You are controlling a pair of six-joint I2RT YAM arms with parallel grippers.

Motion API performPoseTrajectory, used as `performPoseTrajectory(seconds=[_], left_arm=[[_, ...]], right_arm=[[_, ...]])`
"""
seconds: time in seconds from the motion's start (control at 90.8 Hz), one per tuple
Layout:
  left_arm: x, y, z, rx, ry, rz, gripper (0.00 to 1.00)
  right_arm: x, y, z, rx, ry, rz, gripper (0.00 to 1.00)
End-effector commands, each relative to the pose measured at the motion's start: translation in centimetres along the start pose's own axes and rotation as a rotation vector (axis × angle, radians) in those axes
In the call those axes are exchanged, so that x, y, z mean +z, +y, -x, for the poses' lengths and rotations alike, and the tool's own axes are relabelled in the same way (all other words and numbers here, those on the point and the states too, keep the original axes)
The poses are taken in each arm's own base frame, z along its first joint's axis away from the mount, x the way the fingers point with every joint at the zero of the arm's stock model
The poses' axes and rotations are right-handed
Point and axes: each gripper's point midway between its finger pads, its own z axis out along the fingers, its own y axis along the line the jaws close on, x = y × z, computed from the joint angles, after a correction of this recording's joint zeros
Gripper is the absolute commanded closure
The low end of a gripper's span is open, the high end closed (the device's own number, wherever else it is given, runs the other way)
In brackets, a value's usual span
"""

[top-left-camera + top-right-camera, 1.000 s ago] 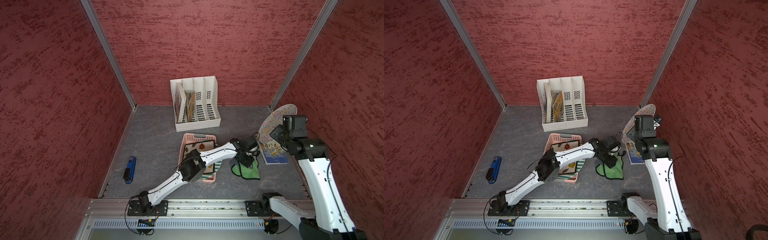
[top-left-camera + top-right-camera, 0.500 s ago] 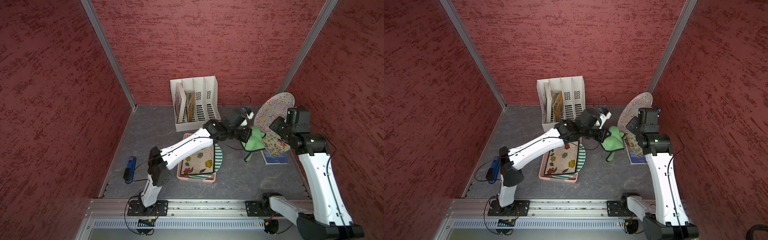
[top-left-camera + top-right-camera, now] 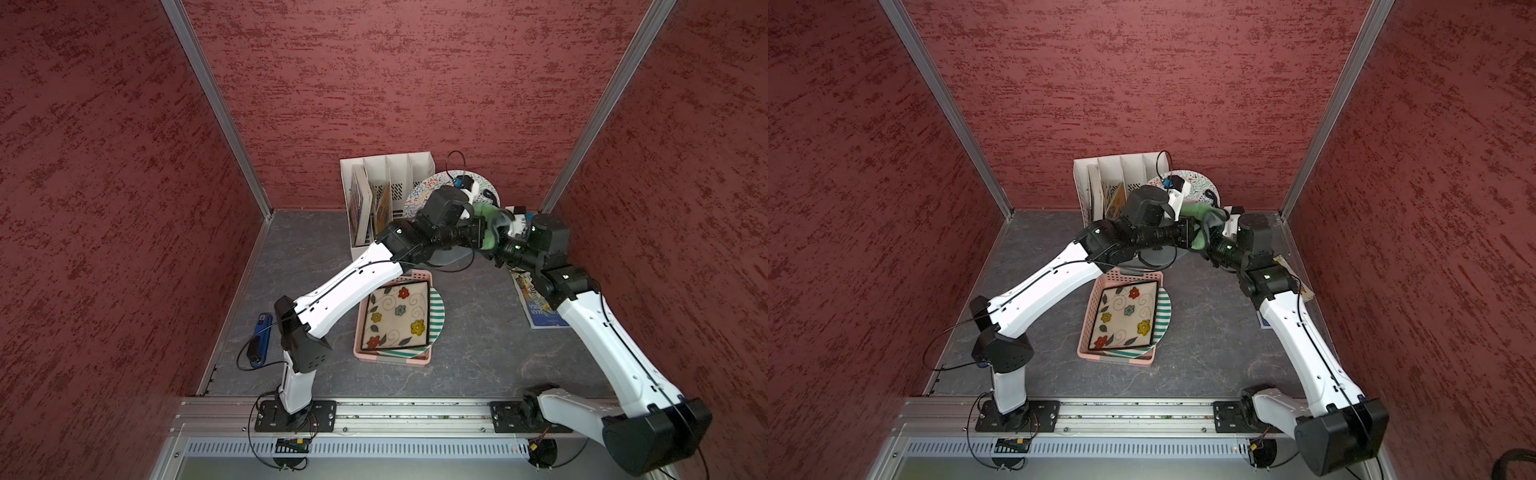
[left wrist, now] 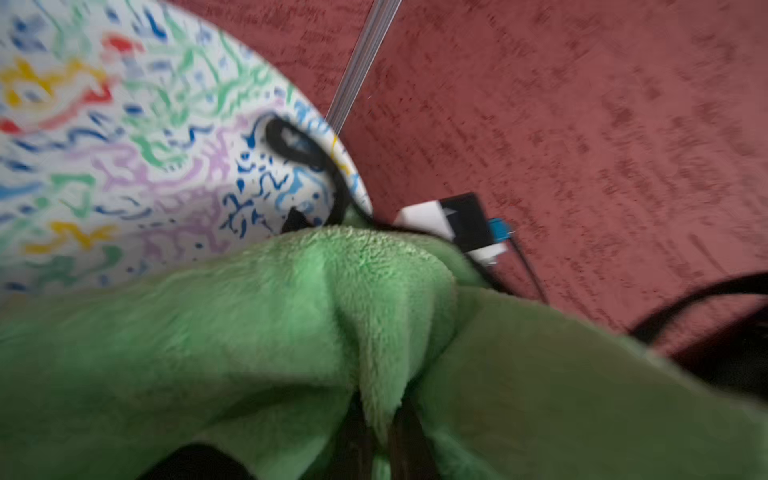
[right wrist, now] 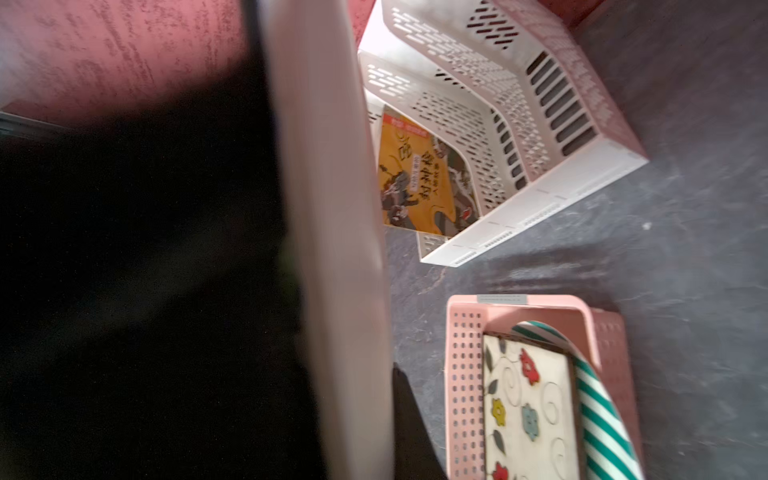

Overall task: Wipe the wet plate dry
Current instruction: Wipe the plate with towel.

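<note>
Jaws of the left gripper (image 4: 380, 419) are pressed together on a fold of the green cloth (image 4: 249, 332). The cloth bunches around the dark fingers (image 4: 353, 436) and overlaps the lower part of the multicoloured plate (image 4: 124, 145). Blur hides whether cloth and plate touch. Jaws of the right gripper (image 3: 496, 245) are closed on the rim of the same plate. The right wrist view shows it edge-on (image 5: 328, 208) between two dark, blurred shapes.

In both top views the multicoloured plate (image 3: 1200, 183) is held tilted above the worktop (image 3: 478, 332), near the back wall. It sits just beside the white file organiser (image 3: 386, 166) and is partly covered by the left wrist. The two grippers meet at its right edge, with the green cloth (image 3: 490, 224) between them.

A pink basket (image 3: 395, 359) stands at mid-worktop. It holds a square flowered plate (image 3: 395, 318) lying on a green-striped plate (image 3: 436, 316). A magazine (image 3: 540, 311) lies flat under the right arm. A small blue object (image 3: 262, 328) lies near the left wall, well apart from the rest.
</note>
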Motion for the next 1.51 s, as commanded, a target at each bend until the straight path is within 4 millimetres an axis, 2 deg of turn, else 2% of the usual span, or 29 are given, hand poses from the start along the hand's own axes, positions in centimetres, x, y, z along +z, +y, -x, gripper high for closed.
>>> performPoseTrajectory(seconds=[0.0, 0.088, 0.165, 0.275, 0.353, 0.463, 0.573, 0.617, 0.661, 0.727, 0.76, 0.815, 0.848, 0.992, 1.047, 1.124, 1.157, 1.256, 1.344, 1.421, 1.466, 1.499], left_arm=[[0.8, 2.7, -3.0, -0.056, 0.110, 0.111, 1.00], [0.7, 5.2, -4.3, -0.104, 0.141, 0.207, 1.00], [-0.3, 8.1, -4.9, -0.138, 0.146, 0.306, 1.00], [-2.7, 11.8, -4.4, -0.174, 0.107, 0.411, 1.00], [-4.5, 14.4, -3.3, -0.211, 0.066, 0.466, 1.00], [-5.4, 15.7, -1.0, -0.216, 0.025, 0.454, 1.00], [-5.5, 15.4, 1.7, -0.188, -0.005, 0.403, 1.00], [-4.8, 13.7, 2.5, -0.155, 0.001, 0.296, 1.00], [-3.8, 11.1, 3.3, -0.111, 0.002, 0.138, 1.00], [-3.1, 6.8, 3.7, -0.052, 0.023, -0.074, 1.00], [-2.5, 5.4, 3.4, -0.031, 0.045, -0.131, 1.00], [-1.7, 4.2, 2.4, -0.014, 0.093, -0.161, 1.00], [-1.4, 3.9, 1.8, -0.010, 0.119, -0.162, 1.00], [-1.0, 5.2, -1.8, -0.050, 0.219, -0.097, 1.00], [-1.6, 6.1, -2.7, -0.070, 0.224, -0.074, 1.00], [-2.8, 7.5, -3.2, -0.099, 0.199, -0.051, 1.00], [-3.6, 8.5, -3.0, -0.123, 0.179, -0.022, 1.00], [-5.4, 13.3, -2.0, -0.207, 0.118, 0.128, 1.00], [-6.9, 16.2, 0.3, -0.237, 0.045, 0.211, 1.00], [-7.5, 17.2, 2.5, -0.236, -0.006, 0.222, 1.00], [-7.4, 17.0, 3.7, -0.225, -0.018, 0.194, 1.00], [-7.1, 16.0, 4.4, -0.205, -0.013, 0.143, 1.00]], right_arm=[[-2.6, 9.7, 2.1, -0.066, -0.096, 0.323, 1.00], [-3.1, 10.9, 2.7, -0.047, -0.121, 0.359, 1.00], [-3.6, 11.7, 2.9, -0.051, -0.130, 0.376, 1.00], [-4.1, 12.0, 2.4, -0.089, -0.115, 0.381, 1.00], [-4.1, 11.9, 1.0, -0.140, -0.051, 0.385, 1.00], [-4.2, 11.8, -2.7, -0.256, 0.103, 0.424, 1.00], [-4.5, 10.9, -7.6, -0.394, 0.281, 0.429, 1.00], [-4.5, 10.3, -9.2, -0.425, 0.332, 0.418, 1.00], [-4.6, 10.2, -10.4, -0.439, 0.376, 0.429, 1.00], [-4.4, 10.6, -10.6, -0.433, 0.386, 0.453, 1.00], [-4.3, 11.1, -10.2, -0.430, 0.365, 0.464, 1.00], [-4.3, 12.3, -8.9, -0.435, 0.308, 0.475, 1.00], [-4.1, 12.9, -7.6, -0.426, 0.250, 0.462, 1.00], [-4.5, 14.0, -0.4, -0.330, 0.015, 0.408, 1.00], [-5.2, 14.4, 1.4, -0.315, -0.040, 0.415, 1.00], [-5.8, 14.7, 2.1, -0.315, -0.067, 0.424, 1.00], [-5.9, 14.7, 1.9, -0.319, -0.060, 0.428, 1.00], [-5.5, 13.9, 0.0, -0.310, 0.034, 0.459, 1.00], [-5.4, 12.6, -3.0, -0.320, 0.131, 0.472, 1.00], [-5.5, 11.7, -6.1, -0.362, 0.216, 0.467, 1.00], [-5.4, 11.1, -7.8, -0.379, 0.271, 0.453, 1.00], [-5.3, 11.0, -8.7, -0.390, 0.307, 0.452, 1.00]])
